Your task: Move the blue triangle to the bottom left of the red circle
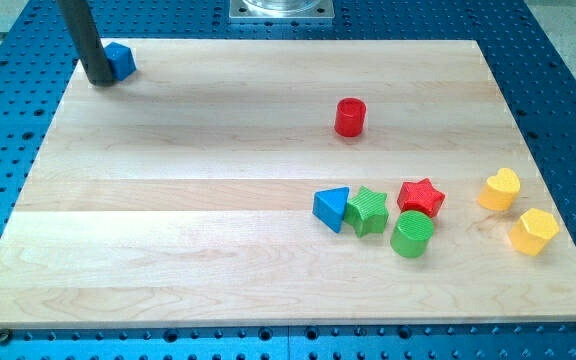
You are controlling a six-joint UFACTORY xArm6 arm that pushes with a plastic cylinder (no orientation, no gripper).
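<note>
The blue triangle [332, 208] lies right of the board's centre, touching a green star [368, 210] on its right. The red circle [350, 117] stands alone above them, well apart from the triangle. My tip [100, 80] rests at the view's top left corner of the board, touching the left side of a blue cube-like block [120, 60]. The tip is far from both the blue triangle and the red circle.
A red star [421, 196] and a green circle [412, 234] sit right of the green star. A yellow heart [500, 188] and a yellow hexagon [534, 231] lie near the right edge. The wooden board [188, 230] sits on a blue perforated table.
</note>
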